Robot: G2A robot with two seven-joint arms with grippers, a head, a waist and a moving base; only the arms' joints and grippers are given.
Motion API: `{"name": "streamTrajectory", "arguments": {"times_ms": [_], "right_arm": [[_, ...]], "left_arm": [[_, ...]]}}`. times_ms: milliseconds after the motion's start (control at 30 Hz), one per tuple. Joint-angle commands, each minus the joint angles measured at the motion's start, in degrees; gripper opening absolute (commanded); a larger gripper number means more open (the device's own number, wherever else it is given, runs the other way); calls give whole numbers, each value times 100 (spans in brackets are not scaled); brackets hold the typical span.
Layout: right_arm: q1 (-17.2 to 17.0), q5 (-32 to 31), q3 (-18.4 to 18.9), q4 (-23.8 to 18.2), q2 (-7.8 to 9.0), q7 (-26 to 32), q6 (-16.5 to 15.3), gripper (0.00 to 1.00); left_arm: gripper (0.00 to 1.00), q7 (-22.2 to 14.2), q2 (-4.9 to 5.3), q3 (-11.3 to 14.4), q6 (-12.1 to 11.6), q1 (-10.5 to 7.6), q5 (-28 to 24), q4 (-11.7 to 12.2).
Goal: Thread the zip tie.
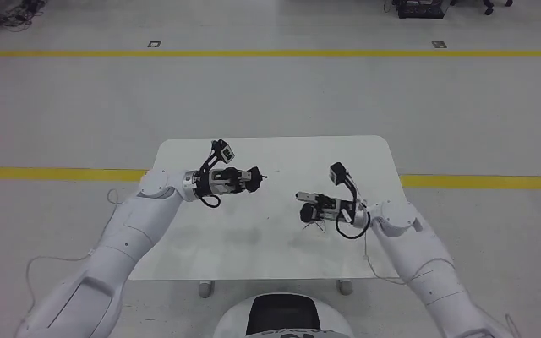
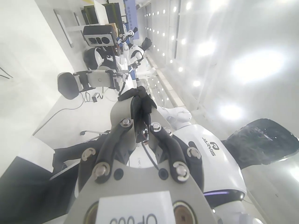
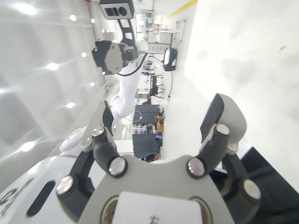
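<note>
**Tie pinched on the left, receiving hand open on the right**

The left gripper (image 1: 255, 179) hangs over the middle of the table (image 1: 279, 253), a little left of centre. Its jaws are pressed together on a small dark piece. A short dark stub sticks out of its tip toward the right, and I take this to be the zip tie (image 1: 264, 177). How much of the tie is free, and whether the stub is the tail or the head, is too small to tell.

The right gripper (image 1: 303, 205) sits just right of centre and slightly nearer. It faces the left one across a clear gap, with its jaws spread wide and nothing between them. On the table under it lie thin dark strands (image 1: 318, 223); I cannot tell whether they are another tie or a shadow.

The step in hand looks like bringing the two ends together.

- The left arm should hold steady so the stub does not waver.
- The right should close in level with the stub, not from above.
- It should grip close behind the end so the strip cannot bend away.
- The tip should line up squarely with the slot before any push, because a skewed entry would probably buckle the tie.
</note>
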Motion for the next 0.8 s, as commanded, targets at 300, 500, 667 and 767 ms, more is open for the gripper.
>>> {"name": "streamTrajectory", "arguments": {"times_ms": [300, 500, 667, 767], "right_arm": [[-184, -1840, -110, -1240, 157, -330, 1870, 100], [-181, -1943, -116, -1261, 160, -452, 1858, 100], [165, -2656, -277, -1230, 196, -333, 1994, 100], [536, -3046, -489, -1001, 197, 5, 1988, 100]], "left_arm": [[0, 0, 0, 0, 0, 0, 0, 0], [0, 0, 0, 0, 0, 0, 0, 0], [0, 0, 0, 0, 0, 0, 0, 0], [0, 0, 0, 0, 0, 0, 0, 0]]}}
